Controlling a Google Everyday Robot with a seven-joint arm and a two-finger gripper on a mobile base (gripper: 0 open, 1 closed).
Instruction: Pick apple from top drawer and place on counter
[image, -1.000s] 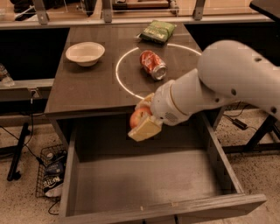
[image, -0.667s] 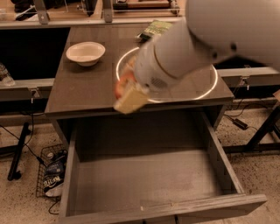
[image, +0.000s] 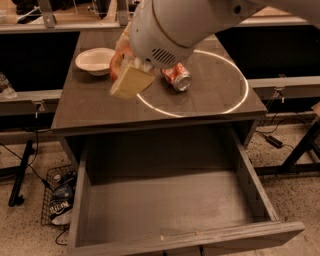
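My gripper (image: 125, 70) is over the left part of the counter (image: 90, 107), shut on the red apple (image: 117, 64), which shows between a pale finger pad (image: 131, 82) and the white arm above it. The apple is held well above the counter surface, just right of a white bowl. The top drawer (image: 165, 210) is pulled wide open below the counter's front edge and nothing shows inside it. The big white arm hides the back middle of the counter.
A white bowl (image: 95, 60) stands at the counter's back left. A crushed red soda can (image: 177, 77) lies inside the white circle (image: 230, 102). A wire basket with clutter (image: 61, 197) sits on the floor at left. Table legs and cables flank both sides.
The arm has lifted the apple out from over the drawer and carried it up and left, over the counter's left part beside the bowl. The drawer stays open.
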